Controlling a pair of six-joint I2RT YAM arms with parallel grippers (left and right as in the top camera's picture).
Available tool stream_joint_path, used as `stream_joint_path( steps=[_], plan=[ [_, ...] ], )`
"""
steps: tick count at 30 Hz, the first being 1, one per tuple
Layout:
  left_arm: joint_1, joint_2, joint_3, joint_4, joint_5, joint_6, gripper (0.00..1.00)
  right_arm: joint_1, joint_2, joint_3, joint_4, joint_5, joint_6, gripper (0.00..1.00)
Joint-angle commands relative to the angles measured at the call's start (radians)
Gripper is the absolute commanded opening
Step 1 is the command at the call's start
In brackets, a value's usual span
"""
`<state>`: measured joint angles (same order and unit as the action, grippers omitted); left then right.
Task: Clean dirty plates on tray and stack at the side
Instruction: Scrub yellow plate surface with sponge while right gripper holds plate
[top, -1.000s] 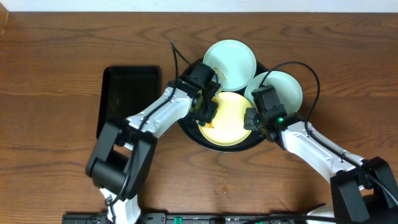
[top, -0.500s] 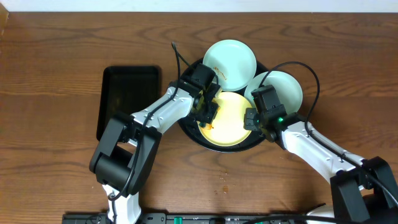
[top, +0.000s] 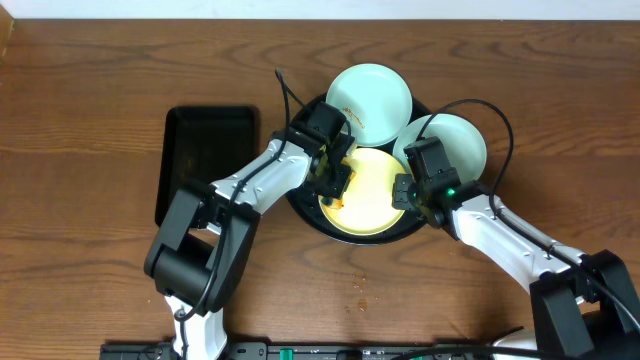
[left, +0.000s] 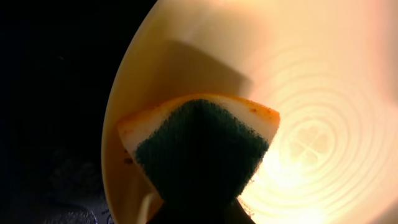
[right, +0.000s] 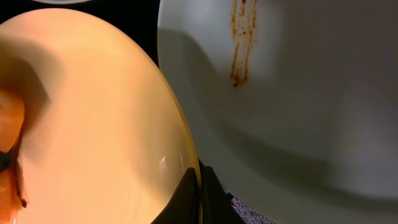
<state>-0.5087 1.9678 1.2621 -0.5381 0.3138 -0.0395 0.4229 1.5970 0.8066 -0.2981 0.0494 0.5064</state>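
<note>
Tabletop: dark brown wood grain.

Tray: round, black, glossy, right of centre on the tabletop; carries all three plates.

Yellow plate: at the front of the tray, lying flat, between the two arms. Concentric rings show in its base in the left wrist view.

Far mint plate: at the back of the tray, its rim reaching past the tray's edge.

Right mint plate: on the tray's right side, just beside the yellow plate. A thin brown smear runs down its inner wall.

Sponge: yellow with a green scouring face, orange-stained at its edge, pressed on the yellow plate's left part.

Left fingers: clamped on the sponge.

Right fingers: pinched together on the yellow plate's right rim.

Rectangular tray: black, left of the round tray, well apart from the plates.

Orange specks: on the tabletop in front of the tray.
</note>
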Motion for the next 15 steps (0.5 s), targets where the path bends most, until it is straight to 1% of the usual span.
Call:
stream_joint_path(
  steps=[1, 7, 9, 10, 15],
  plan=[
    [0.001, 0.050, -0.002, 0.006, 0.018, -0.019, 0.08, -0.005, 0.009, 0.006, 0.000, 0.006, -0.014, 0.01],
    [0.001, 0.077, -0.002, 0.018, 0.018, -0.023, 0.07, -0.005, 0.009, 0.006, 0.000, 0.006, -0.014, 0.01],
    [0.001, 0.076, -0.002, 0.018, 0.019, -0.042, 0.08, -0.005, 0.009, 0.006, 0.000, 0.006, -0.014, 0.01],
    [0.001, 0.076, -0.002, 0.018, 0.034, -0.048, 0.08, -0.005, 0.009, 0.006, 0.000, 0.006, -0.014, 0.01],
    [0.001, 0.076, -0.002, 0.032, 0.200, -0.048, 0.08, -0.005, 0.009, 0.006, 0.000, 0.005, -0.014, 0.01]
  ],
)
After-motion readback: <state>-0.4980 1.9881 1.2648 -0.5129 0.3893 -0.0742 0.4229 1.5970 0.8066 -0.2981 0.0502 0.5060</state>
